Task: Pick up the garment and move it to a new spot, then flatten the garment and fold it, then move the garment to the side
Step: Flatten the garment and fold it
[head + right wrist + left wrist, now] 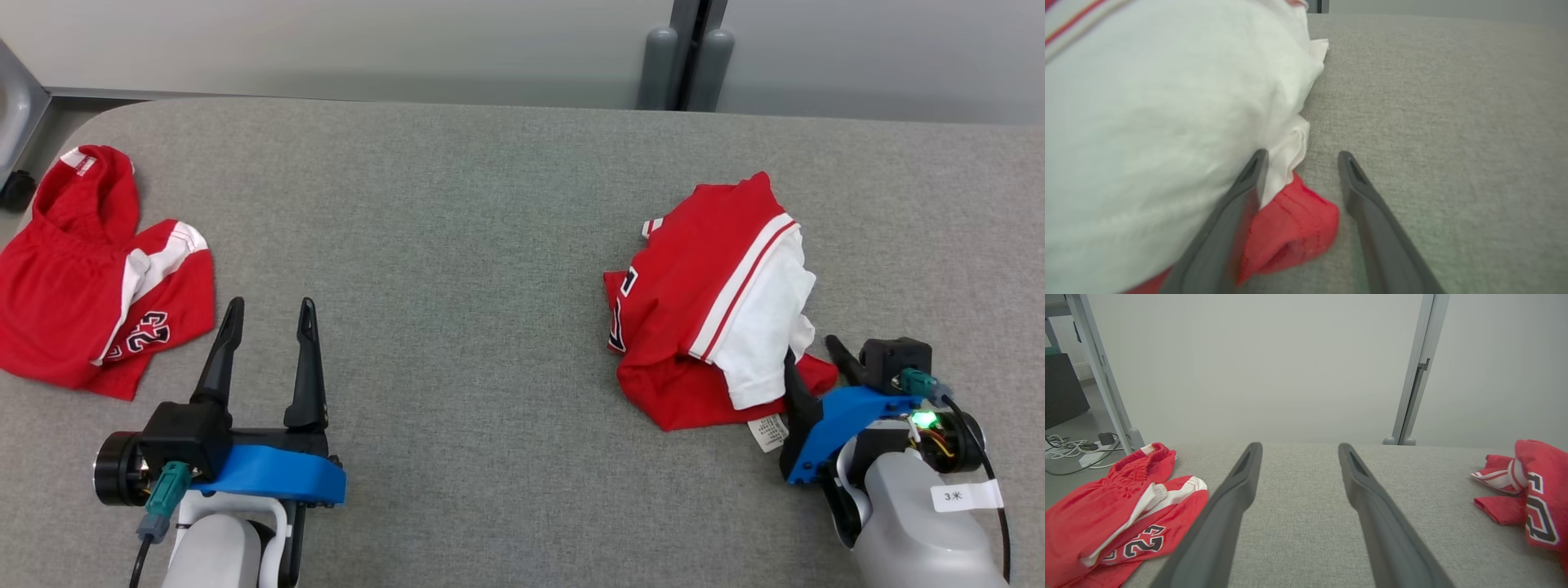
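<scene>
**Right end effector (812, 355) spread wide at the garment's near corner**

Its two dark fingers stand apart with nothing clamped. In the right wrist view one lies against a puffed white panel (1147, 122), and a red hem corner (1294, 228) sits in the gap between them. That low, edge-on placement looks chosen to pinch a thin outer fold, not the bulky middle.

The garment (710, 278) lies bunched on the right half of the desk (490, 245). It is a red jersey-like knit with white striped trim, black-and-white numerals and a small care label (767, 431) poking out at the front edge. The cloth is soft and limp, heaped in loose folds, so it will likely sag when lifted.

The left end effector (271, 306) is equally wide and empty over bare grey woven desk covering, probably waiting to help with flattening. Just beside it, at the desk's left edge, lies a second red garment (73, 278), also crumpled.
</scene>
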`<state>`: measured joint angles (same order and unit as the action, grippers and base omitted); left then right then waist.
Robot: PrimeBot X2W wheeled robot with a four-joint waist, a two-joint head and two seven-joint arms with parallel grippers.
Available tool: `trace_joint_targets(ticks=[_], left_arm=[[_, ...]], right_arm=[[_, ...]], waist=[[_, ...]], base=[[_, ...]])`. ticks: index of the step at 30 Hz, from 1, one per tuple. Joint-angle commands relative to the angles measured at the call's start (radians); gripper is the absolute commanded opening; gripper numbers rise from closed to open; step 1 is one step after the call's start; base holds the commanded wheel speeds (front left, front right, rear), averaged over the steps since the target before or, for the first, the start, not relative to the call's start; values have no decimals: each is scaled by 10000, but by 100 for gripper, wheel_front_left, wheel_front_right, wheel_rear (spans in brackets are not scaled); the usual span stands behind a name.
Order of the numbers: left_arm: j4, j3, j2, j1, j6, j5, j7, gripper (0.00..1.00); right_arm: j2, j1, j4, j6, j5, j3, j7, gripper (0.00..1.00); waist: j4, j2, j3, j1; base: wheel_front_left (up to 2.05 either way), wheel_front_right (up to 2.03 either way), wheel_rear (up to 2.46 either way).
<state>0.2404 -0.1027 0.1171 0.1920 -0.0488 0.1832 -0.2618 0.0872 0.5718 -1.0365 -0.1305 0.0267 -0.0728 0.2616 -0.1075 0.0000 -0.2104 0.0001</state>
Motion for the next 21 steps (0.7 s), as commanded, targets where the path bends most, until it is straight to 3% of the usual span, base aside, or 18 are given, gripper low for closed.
trace_joint_targets(ticks=[1, 11, 21], left_arm=[[45, 95, -15, 159, -33, -58, -47, 100], [219, 195, -77, 46, -134, -174, -47, 100], [234, 351, -132, -405, -197, -172, -47, 100]], right_arm=[[-82, 154, -172, -6, 86, 121, 25, 0], [289, 67, 636, -4, 684, 412, 41, 0], [1594, -745, 1838, -4, 1270, -881, 43, 0]], waist=[[42, 0, 0, -1], [221, 0, 259, -1], [507, 0, 846, -1]], base=[[0, 0, 0], [0, 0, 0], [0, 0, 0]])
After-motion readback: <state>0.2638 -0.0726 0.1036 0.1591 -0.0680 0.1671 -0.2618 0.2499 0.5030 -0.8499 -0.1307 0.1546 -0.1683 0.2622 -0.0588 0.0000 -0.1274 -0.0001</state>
